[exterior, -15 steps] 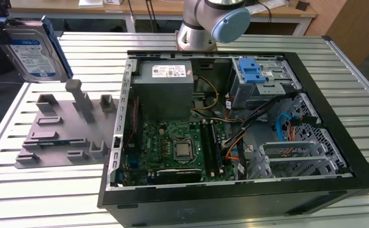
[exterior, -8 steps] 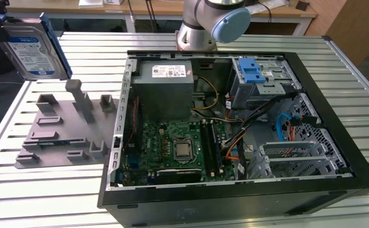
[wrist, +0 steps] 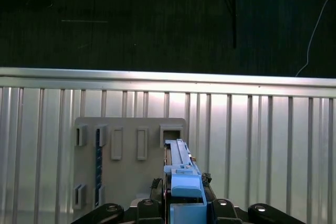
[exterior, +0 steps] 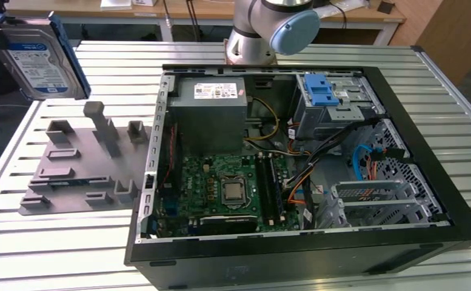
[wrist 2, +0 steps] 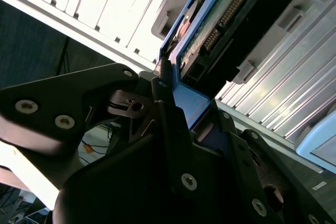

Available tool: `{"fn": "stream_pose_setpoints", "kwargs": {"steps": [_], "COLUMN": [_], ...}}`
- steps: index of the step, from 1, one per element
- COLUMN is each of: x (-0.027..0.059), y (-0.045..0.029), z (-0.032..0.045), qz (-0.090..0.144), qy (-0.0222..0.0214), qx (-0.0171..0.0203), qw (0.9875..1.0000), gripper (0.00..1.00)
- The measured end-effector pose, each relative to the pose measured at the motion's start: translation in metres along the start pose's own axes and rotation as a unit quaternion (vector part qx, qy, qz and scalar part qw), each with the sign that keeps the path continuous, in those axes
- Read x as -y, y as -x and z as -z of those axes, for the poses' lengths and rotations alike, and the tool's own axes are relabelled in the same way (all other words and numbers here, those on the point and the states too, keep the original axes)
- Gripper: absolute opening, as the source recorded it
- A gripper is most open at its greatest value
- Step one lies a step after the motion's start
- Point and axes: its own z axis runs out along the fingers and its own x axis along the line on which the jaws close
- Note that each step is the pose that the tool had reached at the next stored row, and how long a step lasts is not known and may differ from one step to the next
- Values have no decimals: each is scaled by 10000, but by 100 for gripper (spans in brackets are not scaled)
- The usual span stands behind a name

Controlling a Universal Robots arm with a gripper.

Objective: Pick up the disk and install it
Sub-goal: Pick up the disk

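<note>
The disk: a flat silver hard drive with a white-and-blue label and a blue plastic carrier frame, at the upper left of the exterior view. It is raised clear of the surface, near upright and slightly tilted, label toward the camera. The tool clamps the frame's end.

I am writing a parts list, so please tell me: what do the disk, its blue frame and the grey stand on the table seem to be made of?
The disk: probably a metal casing, silvery around a paper-like label. Its frame: likely plastic, uniform matte blue, moulded shapes. The stand: seemingly plastic, matte grey, blocky slots.
</note>
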Motion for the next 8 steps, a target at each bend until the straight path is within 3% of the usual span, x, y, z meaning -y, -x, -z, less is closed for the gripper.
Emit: {"fn": "stream_pose_setpoints", "kwargs": {"steps": [8], "x": [-2], "y": [1], "z": [83], "qz": [0], "qy": [0], "qx": [0], "qw": [10000], "gripper": [37]}}
